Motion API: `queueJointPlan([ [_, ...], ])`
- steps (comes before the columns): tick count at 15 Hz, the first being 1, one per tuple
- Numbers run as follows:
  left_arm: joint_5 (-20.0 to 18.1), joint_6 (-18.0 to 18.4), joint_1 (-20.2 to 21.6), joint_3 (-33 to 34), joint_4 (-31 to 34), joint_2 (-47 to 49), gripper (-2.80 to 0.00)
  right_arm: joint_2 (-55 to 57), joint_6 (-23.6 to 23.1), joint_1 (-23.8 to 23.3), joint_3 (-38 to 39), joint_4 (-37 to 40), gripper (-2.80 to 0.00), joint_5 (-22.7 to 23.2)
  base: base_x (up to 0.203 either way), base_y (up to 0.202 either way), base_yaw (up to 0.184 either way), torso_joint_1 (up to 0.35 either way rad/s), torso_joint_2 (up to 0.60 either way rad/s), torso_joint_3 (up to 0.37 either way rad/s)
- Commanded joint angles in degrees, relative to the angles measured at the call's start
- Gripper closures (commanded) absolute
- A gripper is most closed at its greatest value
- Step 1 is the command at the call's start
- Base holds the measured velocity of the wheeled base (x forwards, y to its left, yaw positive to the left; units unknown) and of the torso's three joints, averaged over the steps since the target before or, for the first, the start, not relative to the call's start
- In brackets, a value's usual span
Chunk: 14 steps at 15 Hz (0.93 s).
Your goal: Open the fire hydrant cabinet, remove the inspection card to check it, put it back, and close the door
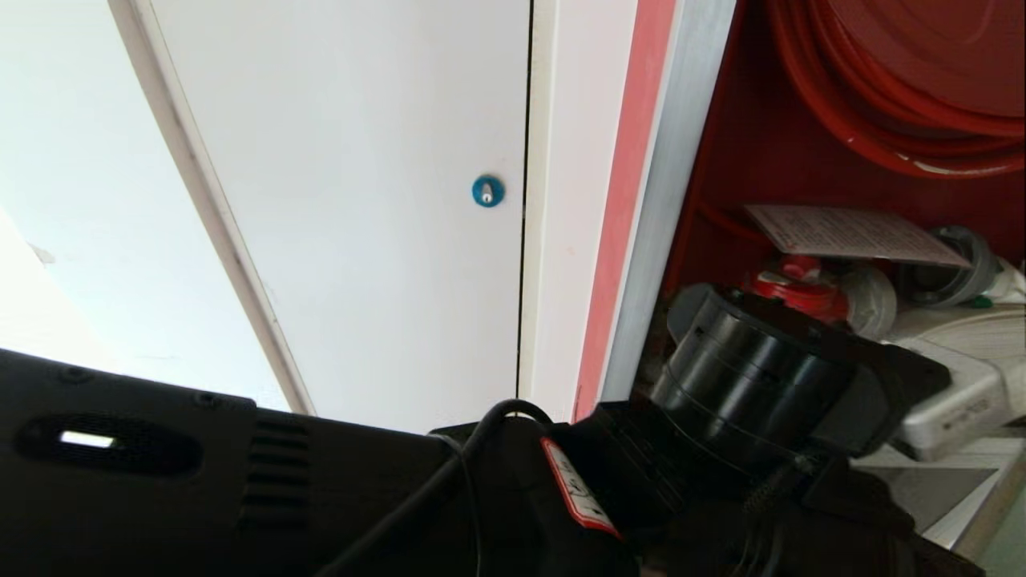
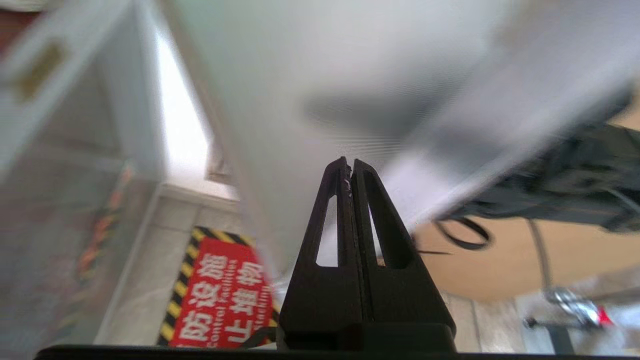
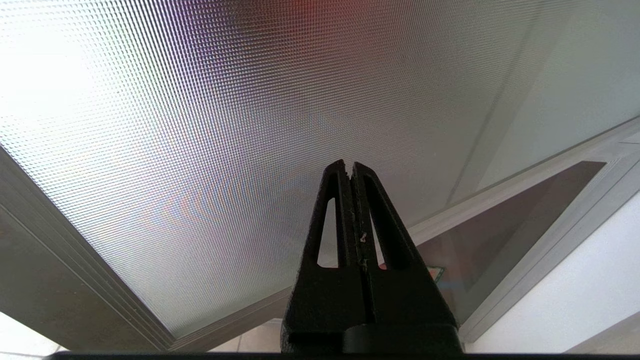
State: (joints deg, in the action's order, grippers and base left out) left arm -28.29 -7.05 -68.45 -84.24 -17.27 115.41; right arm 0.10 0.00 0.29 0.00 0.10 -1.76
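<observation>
Closest to the head camera, the robot's black left arm fills the lower part of the picture, its wrist reaching toward the open red-lined, silver-framed fire hydrant cabinet [image 1: 705, 160]. In its own wrist view the left gripper [image 2: 349, 167] has its black fingers pressed together with nothing between them, held before a blurred pale panel; a red floor sign with a yellow-and-black striped border [image 2: 220, 295] lies below. The right gripper [image 3: 349, 170] is likewise pressed shut and empty, pointing at a dimpled, translucent sheet of glass in a grey metal frame [image 3: 200, 150], which is probably the cabinet's door swung open, though that cannot be told for sure.

Just beyond the left wrist, inside the cabinet, a red hydrant valve [image 1: 793, 290] sits beside a white rolled hose [image 1: 962, 377]. Over the valve rests the white rectangular inspection card [image 1: 850, 232], printed with fine text and tilted, touched by no gripper. Farther up hangs the red hose reel [image 1: 906, 88]. Left of the cabinet frame stands a plain white panel door with a round blue lock [image 1: 487, 191].

Judging from this, the opening is done. Whether the card is yet to be taken or already returned cannot be told; closing the door remains.
</observation>
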Motion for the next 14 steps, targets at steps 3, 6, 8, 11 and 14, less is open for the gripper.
queueJointPlan([
  [3, -0.02, -0.07, 5.97, 0.25, 0.03, -0.14, 0.0, 0.08, 0.0, -0.01, 0.0, -0.01, 0.0, -0.01, 0.0, 0.0, 0.0, 0.0, 0.0, 0.0],
  [6, 0.07, 0.05, 12.41, 2.33, 0.03, -0.98, 0.0, 0.08, 0.0, 0.0, 0.0, -0.01, 0.0, 0.0, 0.0, 0.0, 0.0, 0.0, 0.0, 0.0],
  [8, 0.11, 2.04, 17.81, 7.54, -0.22, -2.76, 0.0, 0.08, 0.0, 0.06, 0.0, -0.01, 0.0, 0.0, 0.0, 0.0, 0.0, 0.0, 0.0, 0.0],
  [11, 2.98, 5.05, 23.87, 15.23, -0.37, -8.45, 0.0, 0.08, 0.0, 0.06, 0.0, -0.01, 0.0, 0.0, 0.0, 0.0, 0.0, 0.0, 0.0, 0.0],
  [14, 5.22, 5.73, 31.03, 23.61, -0.39, -17.47, 0.0, -0.01, 0.0, -0.01, 0.0, -0.01, 0.0, 0.0, 0.0, 0.0, 0.0, 0.0, 0.0, 0.0],
])
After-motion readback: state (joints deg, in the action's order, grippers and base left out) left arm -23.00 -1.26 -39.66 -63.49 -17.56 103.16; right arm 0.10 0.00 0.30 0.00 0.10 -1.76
